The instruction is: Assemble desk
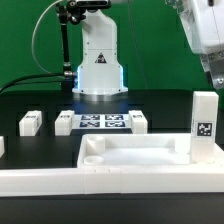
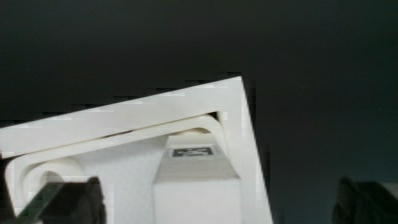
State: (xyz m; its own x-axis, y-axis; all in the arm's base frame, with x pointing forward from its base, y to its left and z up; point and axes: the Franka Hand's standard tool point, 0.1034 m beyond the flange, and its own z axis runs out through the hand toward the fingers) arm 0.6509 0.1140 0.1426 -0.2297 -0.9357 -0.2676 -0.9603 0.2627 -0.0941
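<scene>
Standing upright in a corner socket of the panel (image 1: 135, 152), one leg (image 1: 205, 120) looks fitted; can't tell if it's fully seated. Three loose legs (image 1: 63, 122) lie well away from the jaws, beyond the panel's far side, so approx 1 of 4 done, 3 to go. Gripper (image 2: 215, 203) hangs pointing down w/ the fitted leg directly below the jaws. Jaws are spread wide, nothing held, no contact w/ leg.
</scene>
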